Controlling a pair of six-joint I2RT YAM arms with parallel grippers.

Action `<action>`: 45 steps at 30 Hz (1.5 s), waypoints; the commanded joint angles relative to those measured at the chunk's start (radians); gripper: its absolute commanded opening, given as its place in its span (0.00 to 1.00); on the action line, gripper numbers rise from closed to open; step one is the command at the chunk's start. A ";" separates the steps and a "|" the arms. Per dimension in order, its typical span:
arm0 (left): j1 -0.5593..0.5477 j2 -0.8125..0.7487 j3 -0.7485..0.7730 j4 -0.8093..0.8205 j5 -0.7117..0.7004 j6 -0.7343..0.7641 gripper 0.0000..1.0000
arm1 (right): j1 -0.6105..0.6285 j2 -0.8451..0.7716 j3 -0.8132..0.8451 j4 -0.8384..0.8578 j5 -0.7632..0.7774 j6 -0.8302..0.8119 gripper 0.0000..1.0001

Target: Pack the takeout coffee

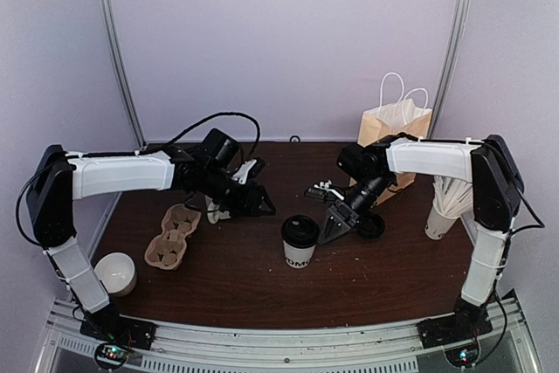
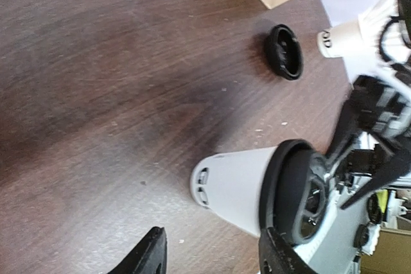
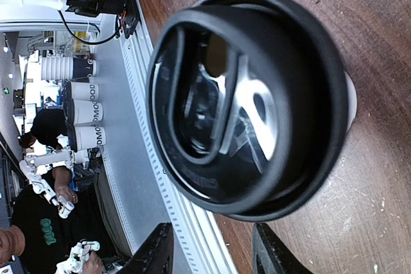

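on the dark wooden table (image 1: 236, 290), near its middle: one takeout coffee (image 1: 300, 242), a white tapered paper cup with dark letters on its side, standing upright with its black lid pressed on. left gripper (image 1: 259, 203): hung low just left of and behind the cup, fingers spread, nothing between them; the left wrist view had the cup (image 2: 234, 192) lying ahead of the open gap (image 2: 215, 258), apart from both fingers. right gripper (image 1: 334, 224): low on the cup's right, close beside it, fingers likewise parted and holding nothing; the right wrist view was filled by the lid (image 3: 250, 94) just beyond the gap (image 3: 212, 251). one black round piece (image 1: 372, 225), seemingly a spare lid, lay on the table under the right arm, well apart from the cup in the left wrist view (image 2: 284, 51). one brown paper bag (image 1: 395, 128) with white handles, upright at the back right. one cardboard cup carrier (image 1: 175, 235), left of centre. one cream mug (image 1: 115, 272), near left corner. one white cup of straws (image 1: 445, 207), right edge.
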 commanded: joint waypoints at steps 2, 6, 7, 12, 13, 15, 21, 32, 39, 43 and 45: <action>-0.005 0.020 -0.007 0.099 0.100 -0.039 0.52 | 0.002 0.038 0.021 0.013 -0.041 0.021 0.44; -0.005 0.034 -0.016 0.109 0.113 -0.044 0.50 | 0.002 0.058 0.024 0.021 -0.046 0.032 0.41; -0.005 0.036 -0.021 0.112 0.112 -0.044 0.49 | 0.002 0.061 0.024 0.024 -0.050 0.035 0.41; -0.005 0.043 -0.031 0.121 0.131 -0.047 0.45 | 0.002 0.074 0.029 0.036 -0.067 0.049 0.40; -0.005 0.044 -0.032 0.123 0.134 -0.046 0.44 | 0.001 0.078 0.030 0.039 -0.071 0.054 0.40; -0.006 0.048 -0.036 0.130 0.138 -0.047 0.44 | 0.001 0.086 0.032 0.043 -0.081 0.060 0.40; -0.006 0.054 -0.050 0.154 0.154 -0.057 0.44 | 0.002 0.100 0.047 0.037 -0.086 0.063 0.43; -0.014 0.111 -0.027 0.169 0.183 -0.062 0.44 | 0.000 0.097 0.044 0.039 -0.083 0.074 0.51; -0.018 0.116 -0.039 0.145 0.177 -0.051 0.42 | -0.001 0.116 0.046 0.050 -0.012 0.093 0.48; -0.023 0.120 -0.046 0.085 0.127 -0.020 0.40 | 0.000 0.128 0.034 0.059 0.057 0.094 0.47; -0.025 0.125 -0.043 0.049 0.096 -0.003 0.39 | 0.000 0.129 0.023 0.074 0.110 0.103 0.47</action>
